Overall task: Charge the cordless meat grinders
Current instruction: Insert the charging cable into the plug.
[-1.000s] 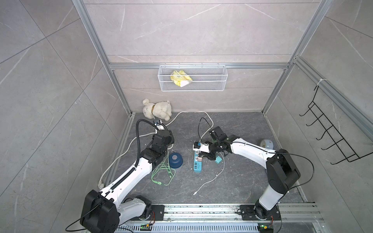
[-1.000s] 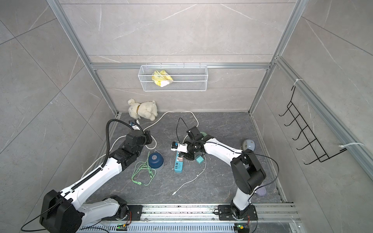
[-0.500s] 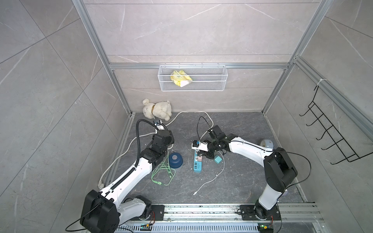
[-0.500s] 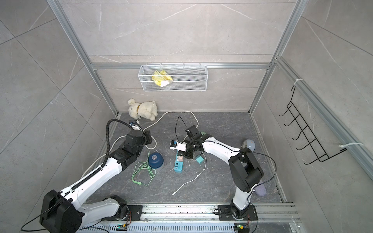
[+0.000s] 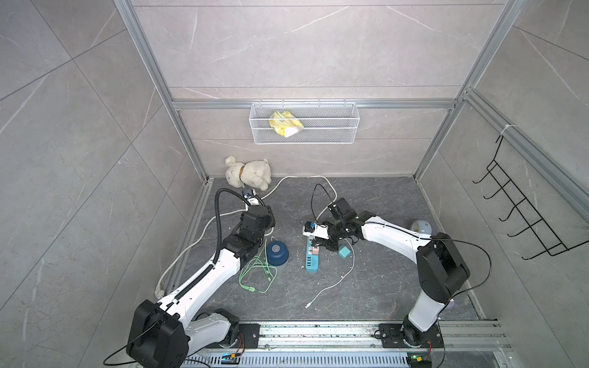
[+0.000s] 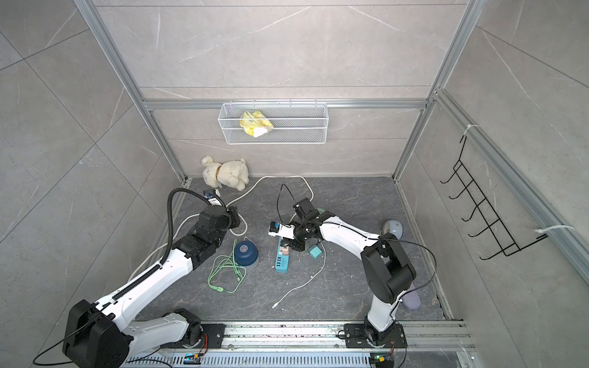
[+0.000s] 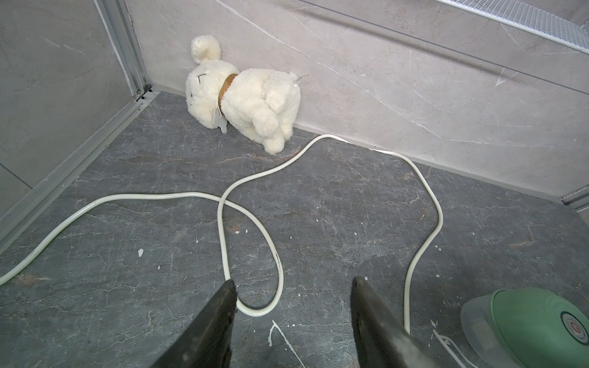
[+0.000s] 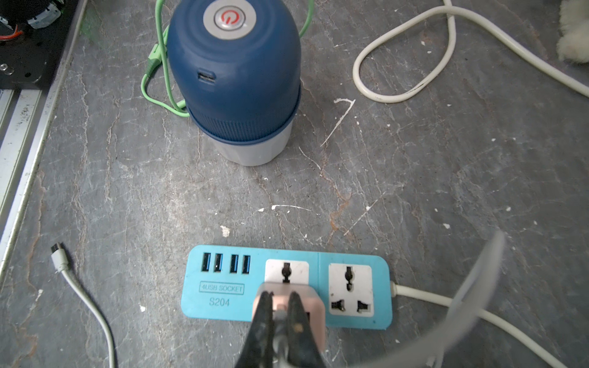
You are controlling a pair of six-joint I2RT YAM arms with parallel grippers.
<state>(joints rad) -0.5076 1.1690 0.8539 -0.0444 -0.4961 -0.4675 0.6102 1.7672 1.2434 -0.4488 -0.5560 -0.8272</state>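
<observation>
Navy grinder [image 5: 276, 253] sat, in a top view, at nine o'clock from the right gripper [image 8: 279, 296], which was clamped on a grey plug [image 8: 280, 317]; the left gripper [image 7: 294, 280] stood with its jaws apart.

The left arm [image 5: 220, 267] stretches from the near-left base toward the far middle, its left gripper [image 7: 294, 280] held well above the table with jaws parted, while the right arm [image 5: 392, 237] reaches left from the near-right base, its right gripper [image 8: 279, 294] angled downward, jaws pressed almost together.
</observation>
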